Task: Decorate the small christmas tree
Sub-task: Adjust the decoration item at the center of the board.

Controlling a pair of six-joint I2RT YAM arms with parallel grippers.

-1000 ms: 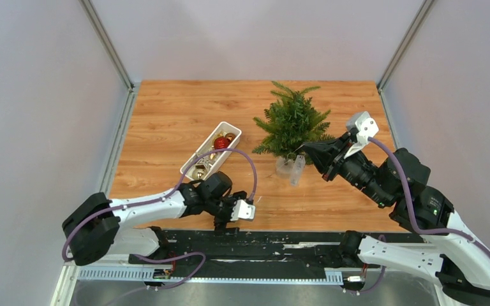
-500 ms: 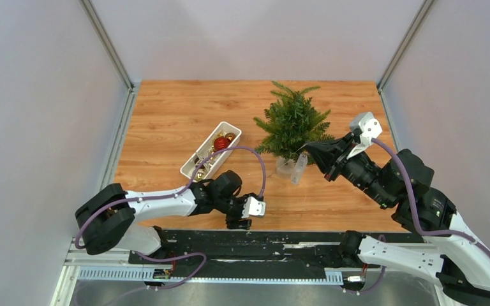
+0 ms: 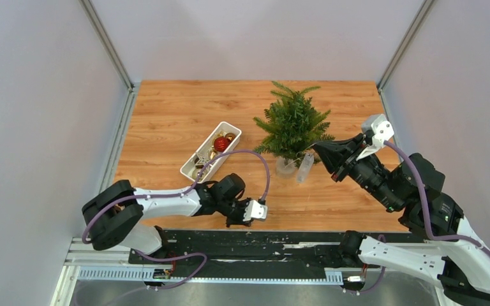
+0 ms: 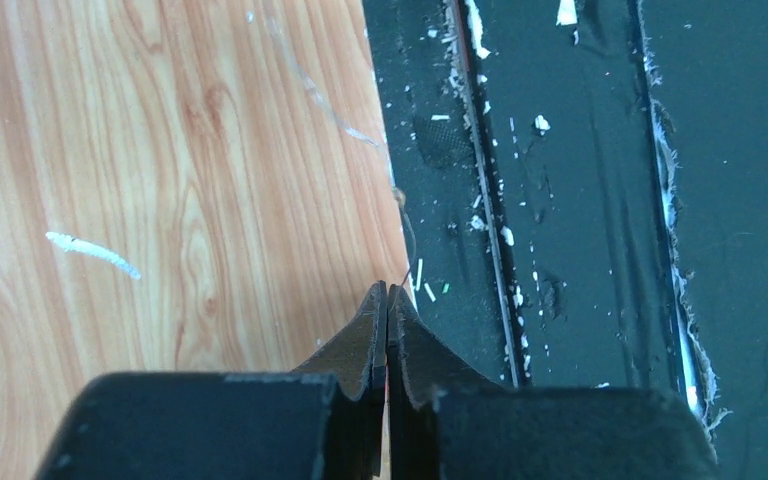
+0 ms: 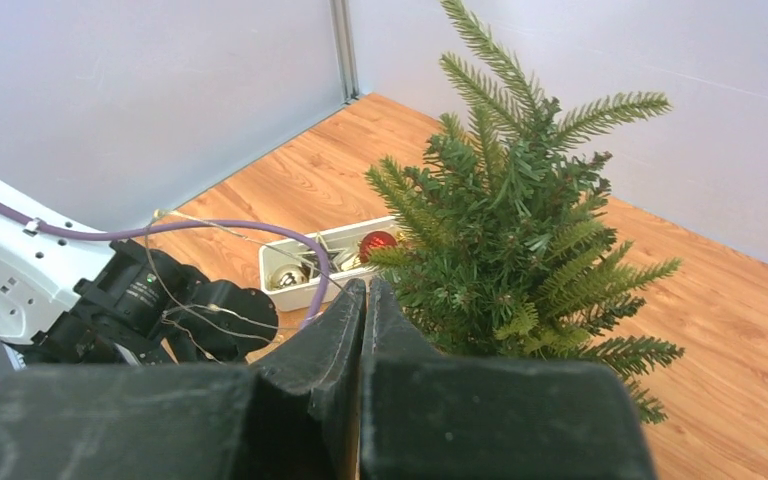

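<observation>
Plainly, left claw (image 4: 388, 300) and right claw (image 5: 365, 292) are pressed together; thread (image 4: 413, 243) at left's tips barely discernible.

— Where could a claw pass?
— Over the bare far-left desk (image 3: 163, 108). The small christmas tree (image 3: 291, 124) blocks the middle, with the white tray (image 3: 201, 147) near its left and the right claw (image 3: 316, 148) crowding its right.

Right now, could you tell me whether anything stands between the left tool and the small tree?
Nothing visible does: only bare table lies between the left tool and the tree. The tray sits off to the left.
</observation>
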